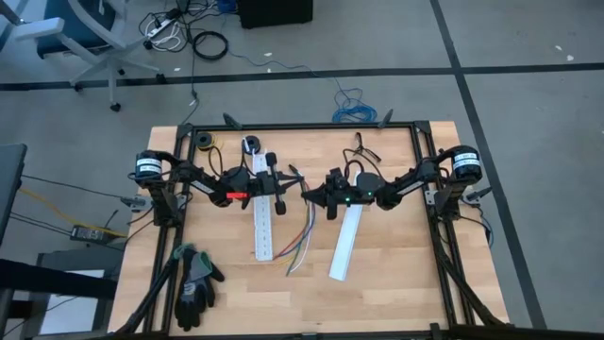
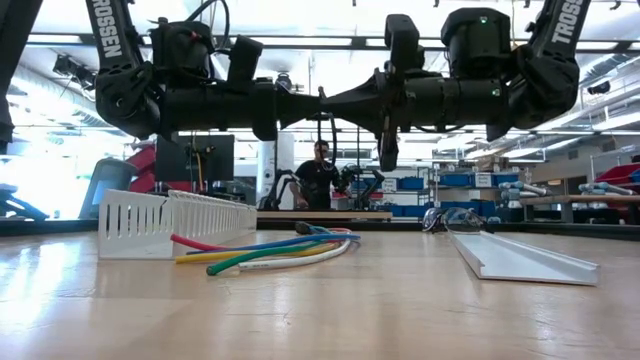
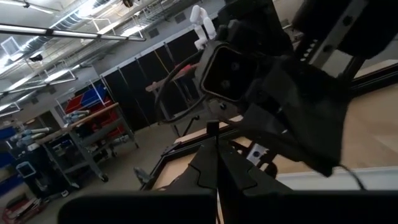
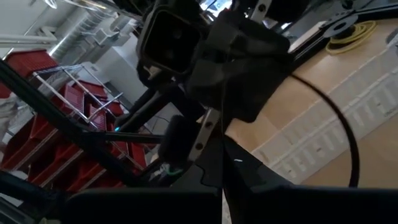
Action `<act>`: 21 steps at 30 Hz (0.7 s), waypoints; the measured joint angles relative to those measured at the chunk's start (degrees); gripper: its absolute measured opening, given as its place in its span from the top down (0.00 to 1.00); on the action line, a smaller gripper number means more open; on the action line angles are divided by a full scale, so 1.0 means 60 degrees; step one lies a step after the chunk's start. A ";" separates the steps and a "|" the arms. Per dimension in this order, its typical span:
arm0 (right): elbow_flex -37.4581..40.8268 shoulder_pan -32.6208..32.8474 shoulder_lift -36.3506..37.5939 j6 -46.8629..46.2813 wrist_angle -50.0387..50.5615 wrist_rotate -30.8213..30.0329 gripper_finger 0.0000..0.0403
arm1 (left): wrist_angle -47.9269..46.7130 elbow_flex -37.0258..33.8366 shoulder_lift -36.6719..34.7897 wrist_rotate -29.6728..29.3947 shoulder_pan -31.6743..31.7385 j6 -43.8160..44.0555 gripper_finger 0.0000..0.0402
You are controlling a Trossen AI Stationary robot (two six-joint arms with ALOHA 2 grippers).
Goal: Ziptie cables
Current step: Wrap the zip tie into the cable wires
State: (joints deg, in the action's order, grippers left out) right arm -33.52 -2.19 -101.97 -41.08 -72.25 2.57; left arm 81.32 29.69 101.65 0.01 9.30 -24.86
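Cables [image 1: 300,244] are lying loose on the table between two white strips [image 1: 263,212], untied, while the left gripper [image 1: 295,186] and right gripper [image 1: 309,191], both closed and holding a thin black zip tie, are hovering nose-to-nose above them; next, one likely needs to open and descend.

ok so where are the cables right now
In the high view the cables lie loose on the table, near its middle, between the two white strips and below the raised grippers.
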 joint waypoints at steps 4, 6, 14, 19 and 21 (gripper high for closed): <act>0.0000 0.0023 0.0000 0.0000 0.0004 -0.0013 1.00 | 0.0008 0.0000 0.0000 -0.0029 0.0000 0.0000 1.00; 0.0000 0.0021 0.0000 0.0000 0.0003 -0.0033 1.00 | 0.0016 0.0000 0.0000 -0.0033 0.0000 0.0004 1.00; 0.0000 0.0021 0.0000 -0.0096 -0.0010 -0.0149 1.00 | 0.0035 0.0000 0.0000 -0.0040 0.0004 0.0004 1.00; 0.0000 0.0017 0.0000 -0.0231 -0.0011 -0.0169 1.00 | 0.0025 0.0000 0.0000 -0.0054 0.0004 -0.0031 1.00; 0.0000 0.0017 0.0000 -0.0233 -0.0014 -0.0171 1.00 | 0.0025 0.0000 0.0000 -0.0054 0.0004 -0.0033 1.00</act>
State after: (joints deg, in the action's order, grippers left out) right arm -33.52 -2.09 -101.97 -42.48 -72.34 1.54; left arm 81.47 29.69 101.65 -0.32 9.32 -25.06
